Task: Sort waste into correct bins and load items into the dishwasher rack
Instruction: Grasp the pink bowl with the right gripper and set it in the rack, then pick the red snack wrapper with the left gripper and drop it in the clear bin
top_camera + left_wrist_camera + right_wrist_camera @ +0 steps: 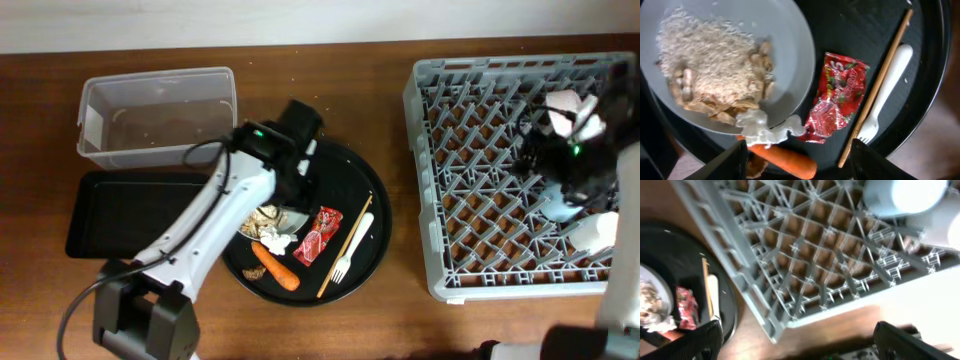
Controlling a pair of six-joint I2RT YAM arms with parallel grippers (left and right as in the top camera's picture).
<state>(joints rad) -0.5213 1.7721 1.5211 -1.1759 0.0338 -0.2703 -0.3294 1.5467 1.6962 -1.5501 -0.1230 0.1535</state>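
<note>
On the large round black tray (350,180) lie a pale plate (790,45) of rice and beige scraps (715,107), a white tissue (765,127), an orange carrot (790,159), a red wrapper (837,95) and a white fork (887,90). My left gripper (800,167) is open and empty, well above the plate's edge; overhead it (290,195) hides part of the plate. My right gripper (805,340) is open and empty above the grey rack (500,260). A light-blue cup (905,195) and a white cup (603,232) stand in the rack.
The clear tub (160,115) stands at the back left, with the shallow black tray (120,210) in front of it. A wooden chopstick (880,80) lies beside the fork. A pinkish-white thing (565,102) shows in the rack behind my right arm.
</note>
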